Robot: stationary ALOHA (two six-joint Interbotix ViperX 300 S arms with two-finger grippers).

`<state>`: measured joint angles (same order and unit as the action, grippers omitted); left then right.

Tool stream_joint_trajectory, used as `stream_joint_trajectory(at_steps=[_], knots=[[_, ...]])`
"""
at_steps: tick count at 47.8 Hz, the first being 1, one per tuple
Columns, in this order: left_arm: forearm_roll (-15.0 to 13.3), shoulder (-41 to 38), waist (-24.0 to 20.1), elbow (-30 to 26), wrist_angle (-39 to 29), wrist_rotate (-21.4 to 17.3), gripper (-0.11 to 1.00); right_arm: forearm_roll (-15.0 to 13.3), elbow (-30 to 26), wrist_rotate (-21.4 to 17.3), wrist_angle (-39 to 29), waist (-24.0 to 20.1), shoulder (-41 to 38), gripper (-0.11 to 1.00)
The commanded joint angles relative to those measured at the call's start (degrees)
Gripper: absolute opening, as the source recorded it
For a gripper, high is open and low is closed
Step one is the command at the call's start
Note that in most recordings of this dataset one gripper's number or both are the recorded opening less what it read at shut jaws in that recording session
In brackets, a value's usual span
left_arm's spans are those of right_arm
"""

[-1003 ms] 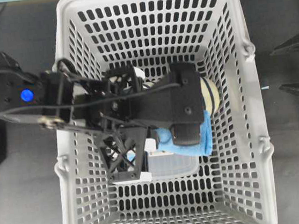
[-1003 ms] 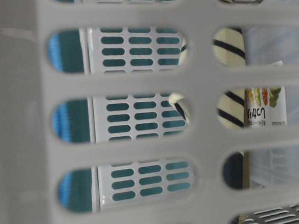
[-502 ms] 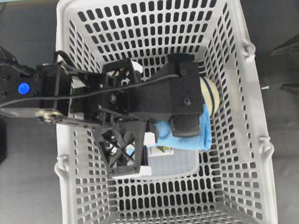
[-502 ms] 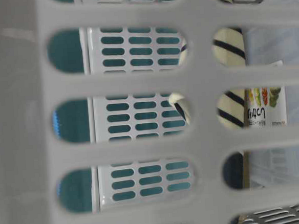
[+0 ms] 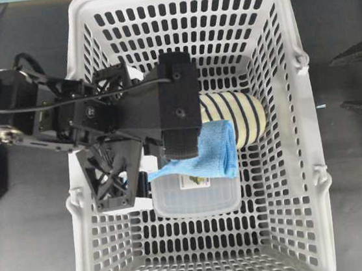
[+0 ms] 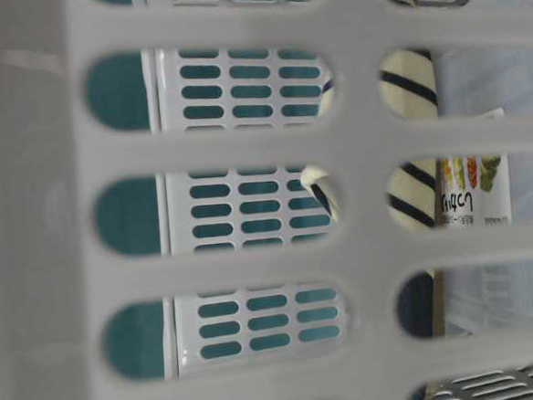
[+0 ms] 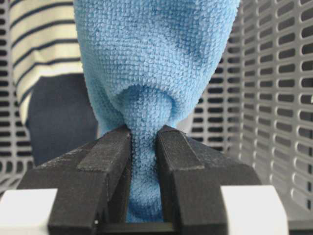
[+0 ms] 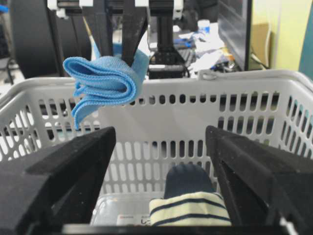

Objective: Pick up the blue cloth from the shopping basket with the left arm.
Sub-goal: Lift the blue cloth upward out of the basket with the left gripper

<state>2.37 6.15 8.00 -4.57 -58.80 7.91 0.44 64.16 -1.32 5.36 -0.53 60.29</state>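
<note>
The blue cloth (image 5: pixel 206 153) hangs bunched from my left gripper (image 7: pixel 144 134), whose black jaws are shut on its pinched top. In the right wrist view the cloth (image 8: pixel 105 81) dangles folded at about the height of the rim of the light-grey shopping basket (image 8: pixel 234 76), on its far side. From overhead the left arm reaches in over the left wall of the basket (image 5: pixel 307 95), and its wrist block hides the fingertips. My right gripper (image 8: pixel 159 132) stands wide open outside the near wall, holding nothing.
A navy and cream striped slipper (image 5: pixel 239 117) lies on the basket floor, partly under the cloth. A clear lidded box with a label (image 5: pixel 194 196) sits in front of it. The table-level view looks through the basket's slotted wall (image 6: pixel 244 147) at both.
The left arm has drawn back to the left and lifted, carrying the blue cloth with it. The slipper, partly in view before, now shows more. The right gripper has not moved.
</note>
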Motion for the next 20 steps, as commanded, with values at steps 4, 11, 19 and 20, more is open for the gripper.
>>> stream_joint_trajectory(at_steps=[4,11,19,20], knots=[[0.3,2.9,0.0,1.6,2.9,0.0,0.13,0.2,-0.6,0.0,0.5,0.0,-0.3,0.73],[0.3,4.0,0.0,3.8,5.7,0.1,0.13,0.2,-0.2,0.0,0.4,0.0,-0.4,0.72],[0.3,5.6,0.1,6.1,6.9,0.4,0.13,0.2,-0.3,-0.1,0.5,0.0,-0.2,0.73],[0.3,5.7,0.1,6.3,7.2,0.4,0.13,0.2,-0.3,0.0,0.4,0.0,-0.3,0.72]])
